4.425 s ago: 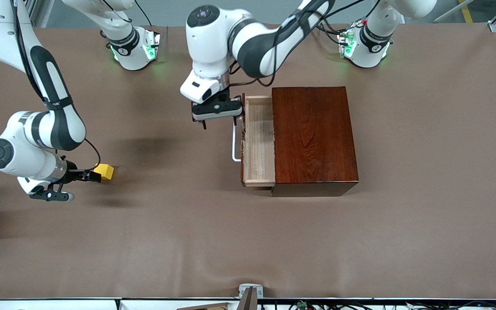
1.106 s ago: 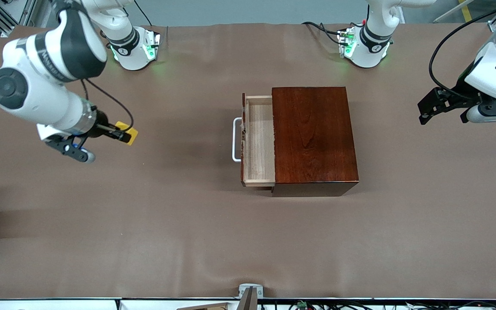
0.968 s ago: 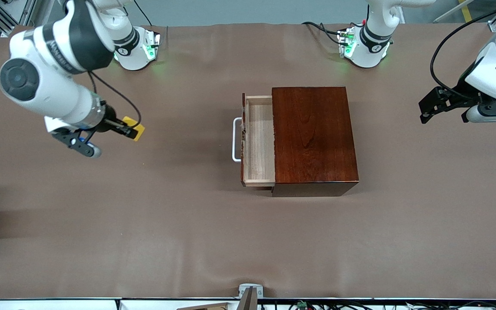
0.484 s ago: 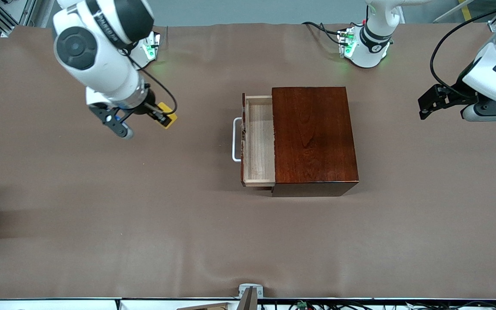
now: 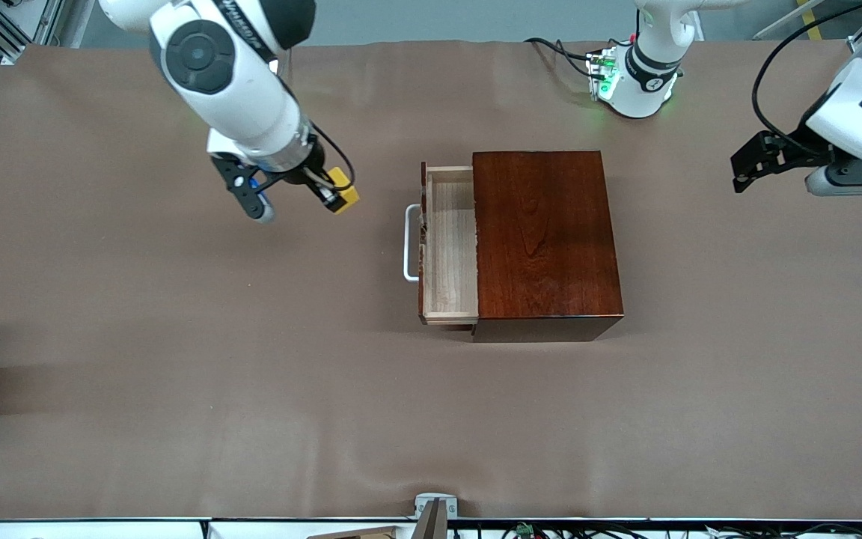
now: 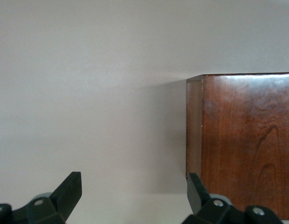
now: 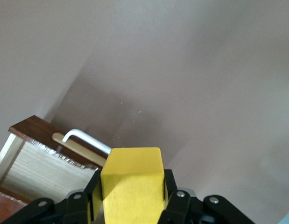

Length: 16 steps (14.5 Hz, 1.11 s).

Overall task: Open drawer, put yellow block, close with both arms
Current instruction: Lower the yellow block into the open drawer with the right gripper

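Note:
My right gripper (image 5: 332, 192) is shut on the yellow block (image 5: 344, 196) and holds it in the air over the brown table, short of the drawer's white handle (image 5: 407, 243). The block fills the fingers in the right wrist view (image 7: 131, 182). The drawer (image 5: 450, 247) is pulled out of the dark mahogany box (image 5: 545, 236), its pale wood tray bare; it also shows in the right wrist view (image 7: 37, 165). My left gripper (image 5: 747, 171) is open and empty, up in the air over the table at the left arm's end. Its wrist view shows the box's corner (image 6: 242, 130).
The brown table cover (image 5: 251, 374) runs wide around the box. The arms' bases (image 5: 633, 75) stand at the table's edge farthest from the front camera. A small metal bracket (image 5: 435, 505) sits at the nearest edge.
My right gripper has lifted the yellow block and carried it across the table toward the drawer. My left gripper left the drawer handle earlier and now waits at its end, drifting slightly.

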### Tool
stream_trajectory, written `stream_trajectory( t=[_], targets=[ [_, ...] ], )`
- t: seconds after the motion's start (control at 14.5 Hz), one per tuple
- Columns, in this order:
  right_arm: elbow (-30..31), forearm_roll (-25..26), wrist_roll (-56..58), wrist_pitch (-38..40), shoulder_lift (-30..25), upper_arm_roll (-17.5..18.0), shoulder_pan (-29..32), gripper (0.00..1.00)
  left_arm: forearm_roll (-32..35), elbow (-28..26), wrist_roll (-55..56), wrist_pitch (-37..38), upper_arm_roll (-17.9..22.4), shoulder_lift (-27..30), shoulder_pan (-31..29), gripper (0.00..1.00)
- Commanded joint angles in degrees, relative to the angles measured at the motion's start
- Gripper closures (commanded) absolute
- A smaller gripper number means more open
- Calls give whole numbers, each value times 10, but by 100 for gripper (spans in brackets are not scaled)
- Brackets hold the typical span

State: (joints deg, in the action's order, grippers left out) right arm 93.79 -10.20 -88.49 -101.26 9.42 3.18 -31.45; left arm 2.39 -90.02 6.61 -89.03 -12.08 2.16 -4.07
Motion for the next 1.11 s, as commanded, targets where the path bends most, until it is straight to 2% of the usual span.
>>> stream_trajectory(
  t=[0.0,0.35,0.83,1.04],
  targets=[
    [-25,-12,-75,-29,27,-7,-39,100,-13,-12,-23,3,-5,9,-16,0],
    [-26,-9,-148,-65,63,-7,-80,100,-14,-9,-42,-1,-6,9,-16,0],
    [-76,-3,-222,-104,146,-8,-116,100,-16,-12,-66,2,-4,9,-18,0],
    [-76,-5,-230,-123,152,-8,-117,100,-16,-12,-66,1,-4,9,-25,0]
  ],
)
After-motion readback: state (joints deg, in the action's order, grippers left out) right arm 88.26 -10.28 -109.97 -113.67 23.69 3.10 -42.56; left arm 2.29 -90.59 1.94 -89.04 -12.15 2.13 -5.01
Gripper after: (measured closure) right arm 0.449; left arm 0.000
